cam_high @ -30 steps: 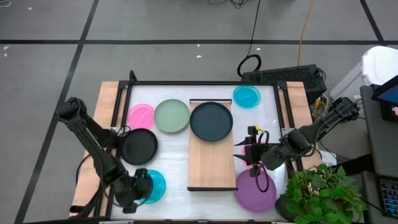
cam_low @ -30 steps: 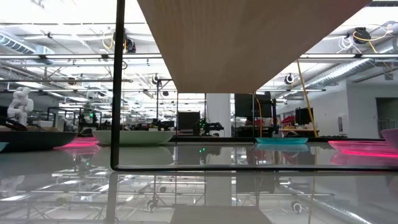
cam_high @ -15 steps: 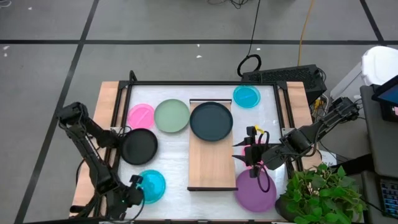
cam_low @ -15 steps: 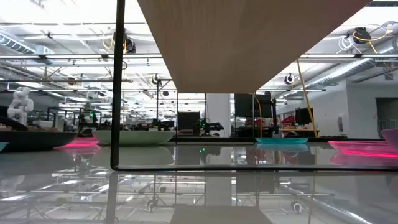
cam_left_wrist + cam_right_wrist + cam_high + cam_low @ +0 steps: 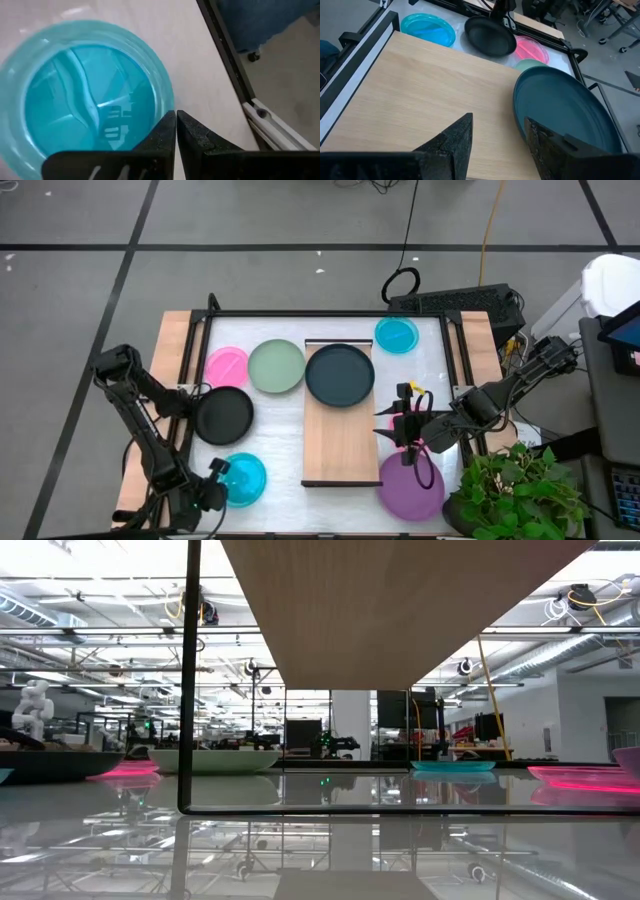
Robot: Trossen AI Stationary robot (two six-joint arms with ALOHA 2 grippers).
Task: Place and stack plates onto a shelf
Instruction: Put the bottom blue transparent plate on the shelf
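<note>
My left gripper [image 5: 217,480] [image 5: 176,116] is shut at the near-left corner of the table. Its tips stand over the left rim of a cyan-blue plate [image 5: 245,478] [image 5: 82,95] that lies flat on the tabletop. My right gripper [image 5: 405,430] [image 5: 497,135] is open and hovers by the right edge of the light-wood shelf [image 5: 341,440] [image 5: 420,85]. A dark teal plate [image 5: 340,374] [image 5: 565,110] lies on the shelf's far end. On the table lie black [image 5: 224,415], pink [image 5: 227,366], sage-green [image 5: 276,366] and purple [image 5: 412,488] plates and a second cyan-blue plate [image 5: 397,334]. My left gripper's shut fingertips [image 5: 169,125] point down at the rim [image 5: 162,97] of the near cyan-blue plate, on its left side. I cannot tell whether they touch it. The plate lies flat on the table.
Another pink plate [image 5: 389,423] shows partly under my right gripper. A potted plant [image 5: 515,490] stands at the near-right corner. The dark table frame [image 5: 320,313] runs along the far edge. In the low view the shelf's underside [image 5: 400,610] and its dark leg [image 5: 190,670] show.
My left gripper has drawn back from above the near cyan-blue plate toward the table's left edge, so more of the plate shows. The plate has stayed in place.
</note>
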